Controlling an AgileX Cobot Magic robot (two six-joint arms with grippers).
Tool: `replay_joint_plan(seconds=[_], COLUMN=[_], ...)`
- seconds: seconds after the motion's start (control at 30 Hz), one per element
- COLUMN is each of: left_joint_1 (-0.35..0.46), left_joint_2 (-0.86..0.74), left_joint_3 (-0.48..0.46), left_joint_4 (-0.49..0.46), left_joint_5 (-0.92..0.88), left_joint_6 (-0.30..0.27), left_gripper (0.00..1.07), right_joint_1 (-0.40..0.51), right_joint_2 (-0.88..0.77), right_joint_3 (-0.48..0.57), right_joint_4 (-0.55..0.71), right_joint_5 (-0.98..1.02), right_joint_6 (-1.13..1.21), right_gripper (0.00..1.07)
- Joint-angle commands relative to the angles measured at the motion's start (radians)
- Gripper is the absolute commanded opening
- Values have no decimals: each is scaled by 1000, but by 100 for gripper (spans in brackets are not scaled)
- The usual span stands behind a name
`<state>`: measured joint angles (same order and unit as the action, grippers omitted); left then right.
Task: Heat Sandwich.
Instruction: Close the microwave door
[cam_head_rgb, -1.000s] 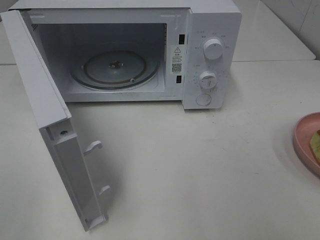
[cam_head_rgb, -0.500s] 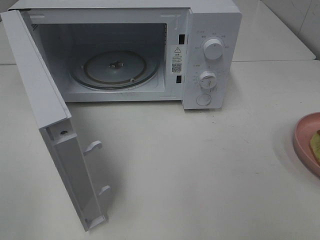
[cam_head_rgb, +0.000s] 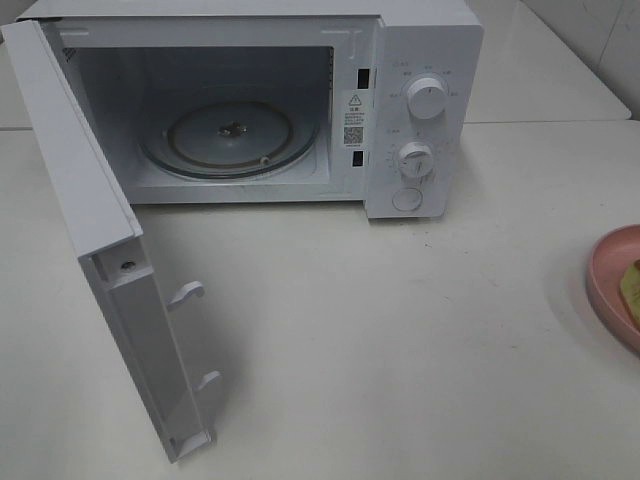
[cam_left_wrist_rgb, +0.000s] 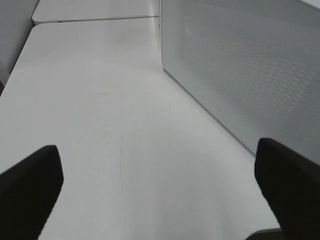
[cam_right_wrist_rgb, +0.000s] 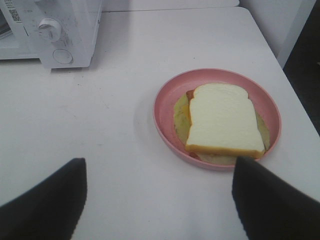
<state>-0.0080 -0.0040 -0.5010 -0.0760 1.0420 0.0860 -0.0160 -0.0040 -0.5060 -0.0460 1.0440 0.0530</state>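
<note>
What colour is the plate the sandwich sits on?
Pink. The plate shows best in the right wrist view, with the sandwich on it.

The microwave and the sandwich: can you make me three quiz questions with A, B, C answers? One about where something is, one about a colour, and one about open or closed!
1. Where is the sandwich?
A. on the plate
B. inside the microwave
C. on the bare table

2. What colour is the plate?
A. blue
B. pink
C. green

3. How is the microwave door?
A. shut
B. taken off
C. swung open

Answers:
1. A, the right wrist view shows the bread lying in the plate, away from the microwave.
2. B, its rim is pink in both views.
3. C, the door stands wide open, and the glass turntable inside is bare.
</note>
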Motion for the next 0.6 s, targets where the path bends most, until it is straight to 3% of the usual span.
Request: replay_joint_plan(seconds=[0.03, 0.4, 0.53, 0.6], left_joint_1=[2, 2, 2, 2], left_joint_2=[-21, 14, 84, 141], left_joint_3=[3, -28, -30, -30], left_joint_4=[-13, -16, -11, -11], left_joint_5=[-15, -41, -66, -102], left_joint_6=[1, 4, 12, 12], left_gripper=[103, 101, 95, 82], right_joint_1=[-7, -7, -7, -7], right_joint_2=[-26, -26, -26, -26], right_joint_3=[1, 1, 1, 1], right_joint_4=[4, 4, 4, 4], right_joint_5=[-5, -5, -5, -5], right_joint_6=[-13, -13, -13, -13], right_gripper=[76, 76, 76, 76])
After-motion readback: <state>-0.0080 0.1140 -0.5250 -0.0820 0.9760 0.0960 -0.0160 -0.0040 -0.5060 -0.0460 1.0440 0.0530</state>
